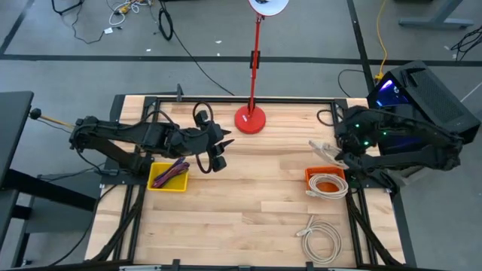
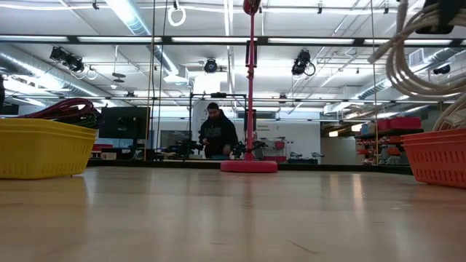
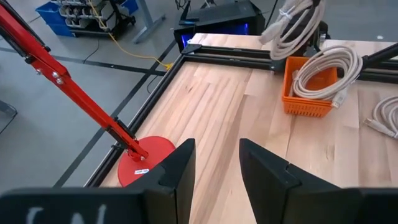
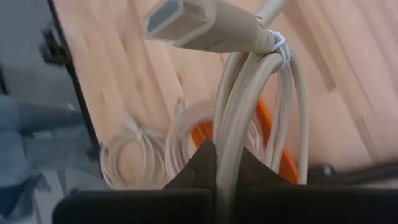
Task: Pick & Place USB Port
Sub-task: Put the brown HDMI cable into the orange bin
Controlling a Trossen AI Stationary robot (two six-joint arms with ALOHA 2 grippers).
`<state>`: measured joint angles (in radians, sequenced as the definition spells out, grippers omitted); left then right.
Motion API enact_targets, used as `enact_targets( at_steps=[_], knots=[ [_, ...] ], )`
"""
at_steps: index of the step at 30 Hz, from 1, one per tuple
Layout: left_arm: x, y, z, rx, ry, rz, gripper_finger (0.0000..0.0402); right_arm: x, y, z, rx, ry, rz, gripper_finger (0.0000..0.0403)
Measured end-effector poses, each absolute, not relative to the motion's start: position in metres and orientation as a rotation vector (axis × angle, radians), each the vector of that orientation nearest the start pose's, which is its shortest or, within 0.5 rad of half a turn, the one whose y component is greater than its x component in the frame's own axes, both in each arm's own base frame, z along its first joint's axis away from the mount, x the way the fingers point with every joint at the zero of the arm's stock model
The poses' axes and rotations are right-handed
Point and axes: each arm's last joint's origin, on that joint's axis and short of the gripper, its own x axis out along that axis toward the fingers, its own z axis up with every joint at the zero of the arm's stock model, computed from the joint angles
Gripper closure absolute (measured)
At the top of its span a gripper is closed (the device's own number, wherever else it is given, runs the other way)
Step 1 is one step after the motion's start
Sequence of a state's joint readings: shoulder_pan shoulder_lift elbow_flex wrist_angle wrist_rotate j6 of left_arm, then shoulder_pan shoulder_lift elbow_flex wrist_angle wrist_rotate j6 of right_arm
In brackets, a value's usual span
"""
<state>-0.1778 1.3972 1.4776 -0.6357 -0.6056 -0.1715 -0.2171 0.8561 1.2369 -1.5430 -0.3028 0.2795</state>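
Pinched shut, the right gripper (image 4: 217, 163) holds a coiled beige USB cable (image 4: 249, 93) just above the orange plastic basket (image 1: 326, 178); the left gripper (image 3: 216, 163) is empty, only part open, near the red lamp base (image 1: 250, 120).

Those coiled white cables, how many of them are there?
3: one coiled white cable hangs from the shut right gripper above the table; a second lies in the orange basket; a third rests on the table's near-right corner. More may be hidden.
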Motion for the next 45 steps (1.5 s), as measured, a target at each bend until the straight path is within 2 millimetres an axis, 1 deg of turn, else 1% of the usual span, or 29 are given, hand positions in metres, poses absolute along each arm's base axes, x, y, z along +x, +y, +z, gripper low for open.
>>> enact_targets(
  at_steps=[3,10,16,21,28,31,36,38,45],
  knots=[
    [0.29,-0.035,0.395,0.049,0.479,0.459,0.0271,0.092,-0.007,0.362,0.53,1.184,-0.05,0.0396],
    [0.29,-0.035,0.395,0.049,0.479,0.462,0.0271,0.114,0.004,0.349,0.484,1.321,0.061,0.0396],
    [0.29,-0.035,0.394,0.051,0.484,0.464,0.0271,0.125,0.014,0.344,0.446,1.39,0.134,0.0396],
    [0.29,-0.035,0.394,0.049,0.484,0.464,0.0271,0.129,0.023,0.342,0.421,1.431,0.148,0.0396],
    [0.289,-0.035,0.394,0.043,0.483,0.463,0.0271,0.133,0.029,0.337,0.384,1.465,0.131,0.0396],
    [0.289,-0.035,0.394,0.043,0.483,0.463,0.0271,0.134,0.03,0.329,0.372,1.505,0.124,0.0396],
    [0.289,-0.035,0.394,0.044,0.486,0.463,0.0271,0.133,0.033,0.307,0.362,1.594,0.113,0.0396],
    [0.289,-0.035,0.394,0.047,0.492,0.463,0.0271,0.134,0.033,0.302,0.367,1.604,0.112,0.0396],
    [0.289,-0.035,0.393,0.048,0.495,0.463,0.0271,0.137,0.032,0.299,0.33,1.572,0.086,0.0396]
  ],
)
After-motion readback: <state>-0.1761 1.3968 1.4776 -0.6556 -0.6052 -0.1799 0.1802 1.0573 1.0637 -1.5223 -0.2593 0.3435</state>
